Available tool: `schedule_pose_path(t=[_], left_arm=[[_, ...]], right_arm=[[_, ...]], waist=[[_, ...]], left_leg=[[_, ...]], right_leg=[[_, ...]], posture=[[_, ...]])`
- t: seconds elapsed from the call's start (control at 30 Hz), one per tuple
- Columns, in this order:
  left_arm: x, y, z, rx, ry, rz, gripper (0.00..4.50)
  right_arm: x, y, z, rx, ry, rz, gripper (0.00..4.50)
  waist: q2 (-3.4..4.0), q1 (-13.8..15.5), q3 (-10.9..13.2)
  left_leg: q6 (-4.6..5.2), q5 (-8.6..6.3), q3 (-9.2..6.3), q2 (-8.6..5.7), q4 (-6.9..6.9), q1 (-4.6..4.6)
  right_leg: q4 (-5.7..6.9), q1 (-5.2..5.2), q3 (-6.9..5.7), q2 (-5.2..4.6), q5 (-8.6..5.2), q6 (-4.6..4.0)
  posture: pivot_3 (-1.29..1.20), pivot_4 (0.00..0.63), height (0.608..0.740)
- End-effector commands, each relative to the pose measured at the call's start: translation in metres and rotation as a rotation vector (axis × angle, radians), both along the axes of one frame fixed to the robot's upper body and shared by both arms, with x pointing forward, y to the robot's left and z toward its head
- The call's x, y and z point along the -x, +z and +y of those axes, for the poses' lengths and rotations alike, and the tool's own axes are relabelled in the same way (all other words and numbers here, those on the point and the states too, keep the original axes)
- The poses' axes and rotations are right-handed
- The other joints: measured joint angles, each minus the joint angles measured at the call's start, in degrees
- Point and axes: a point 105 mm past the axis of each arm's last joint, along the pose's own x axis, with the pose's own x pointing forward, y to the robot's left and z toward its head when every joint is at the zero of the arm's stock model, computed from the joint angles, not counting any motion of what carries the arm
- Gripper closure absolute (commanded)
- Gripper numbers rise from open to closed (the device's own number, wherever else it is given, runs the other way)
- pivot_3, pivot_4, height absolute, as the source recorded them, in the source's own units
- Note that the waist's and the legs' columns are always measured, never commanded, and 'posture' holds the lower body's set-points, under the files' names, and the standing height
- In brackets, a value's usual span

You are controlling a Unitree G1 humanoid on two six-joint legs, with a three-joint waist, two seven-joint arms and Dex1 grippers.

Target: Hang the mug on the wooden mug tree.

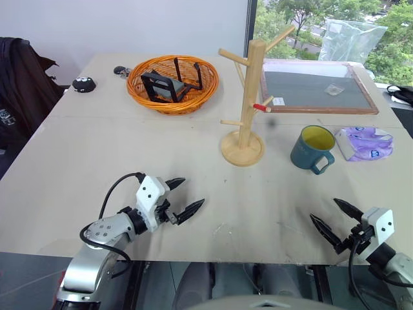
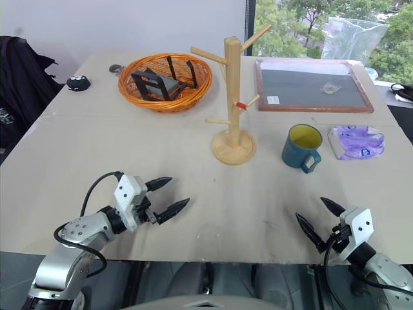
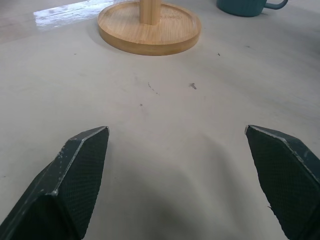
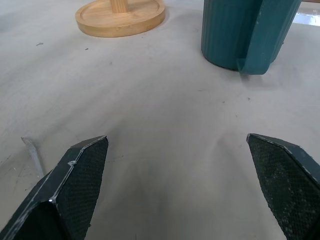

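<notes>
Mug upright on the counter, just right of the mug tree and apart from it; handle turned toward the robot and slightly right. Nothing hangs on the tree's pegs; the red-tipped peg points toward the mug's side.

Left end effector low over the near left part of the counter, fingers spread apart, empty, aimed forward and to the right. In the left wrist view the tree's round base lies ahead between the fingertips.

Right end effector at the near right edge, fingers wide apart, empty, well short of the mug. The right wrist view has the mug ahead, handle facing the camera.

Orange basket with dark objects behind left of the tree; framed board behind right; purple packet just right of the mug
</notes>
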Motion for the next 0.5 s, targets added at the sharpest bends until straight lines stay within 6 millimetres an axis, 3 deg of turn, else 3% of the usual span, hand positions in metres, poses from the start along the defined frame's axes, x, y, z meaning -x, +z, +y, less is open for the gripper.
schedule_pose_path(t=[0.03, 0.27, 0.5], left_arm=[[0.0, 0.013, -0.003, 0.015, -0.008, -0.055, 0.0], [-0.002, 0.017, -0.007, 0.021, -0.02, -0.076, 0.0], [-0.005, 0.052, -0.03, 0.071, -0.155, -0.153, 0.0]], right_arm=[[-0.003, 0.013, -0.005, 0.022, 0.0, -0.051, 0.02], [-0.012, 0.02, -0.001, 0.02, -0.007, -0.083, 0.02], [-0.049, 0.033, 0.01, 0.041, -0.217, -0.13, 0.02]], waist=[[0.0, -0.01, 0.0], [0.0, 0.01, 0.0], [0.0, -0.08, -0.01]], left_leg=[[0.0, 0.0, 0.0, 0.0, 0.0, 0.0], [0.0, 0.0, -0.01, -0.01, 0.0, 0.0], [-0.01, 0.0, -0.02, -0.01, 0.02, 0.0]], right_leg=[[0.0, 0.0, 0.0, 0.0, 0.0, 0.0], [0.0, 0.0, 0.0, 0.0, 0.0, 0.0], [0.05, -0.01, -0.01, 0.01, 0.01, 0.0]], posture=[[0.0, 0.15, 0.737], [0.0, 0.15, 0.737], [0.0, 0.15, 0.737]])
